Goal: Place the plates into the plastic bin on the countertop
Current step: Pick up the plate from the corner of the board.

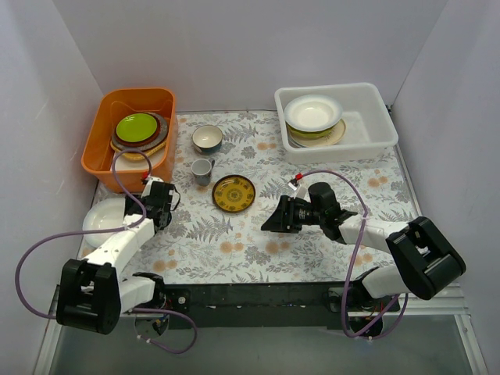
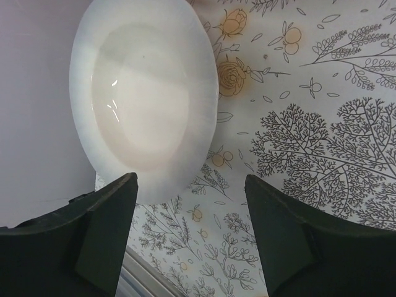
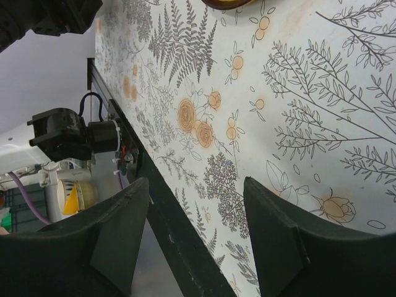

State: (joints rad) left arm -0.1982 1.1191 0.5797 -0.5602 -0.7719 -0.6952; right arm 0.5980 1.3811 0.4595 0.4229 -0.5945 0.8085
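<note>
At the left edge of the surface [image 1: 258, 242] lay a white plate [image 2: 145, 93], just ahead of the left claw [image 2: 190, 183] — wide, empty; the right claw [image 3: 195, 183] gaped empty too; the bin [image 1: 380, 141] — far right — held stacked plates [image 1: 312, 117].

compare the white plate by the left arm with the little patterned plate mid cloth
The white plate is plain and glossy; the patterned plate is yellow with brown markings. The white plate is larger than the patterned plate. The white plate lies at the left edge of the cloth, just ahead of the left gripper; the patterned plate sits mid-cloth, untouched. Both are round and lie flat.
</note>
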